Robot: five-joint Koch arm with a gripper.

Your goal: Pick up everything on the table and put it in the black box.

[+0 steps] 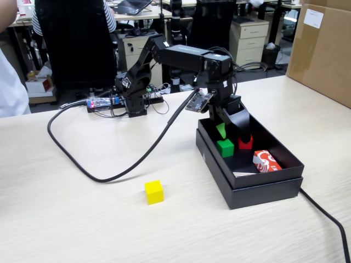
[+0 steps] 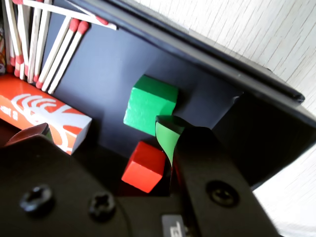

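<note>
In the fixed view, our tool (image 1: 235, 133) hangs inside the black box (image 1: 285, 181), spread apart over the red cube (image 1: 245, 143) beside the green cube (image 1: 225, 147); the yellow cube (image 1: 154, 192) waits on the counter (image 1: 66, 219). In the wrist view, the red cube (image 2: 144, 166) lies on the box floor, let go, so we think lifting out and reaching for yellow comes next.

No words or numbers clear enough to read. White curly marks on the red packet (image 2: 37, 111), not letters that can be made out. A white label on the brown carton (image 1: 313, 18), print too small to read. Cut-off letters on the gripper body, unreadable.
</note>
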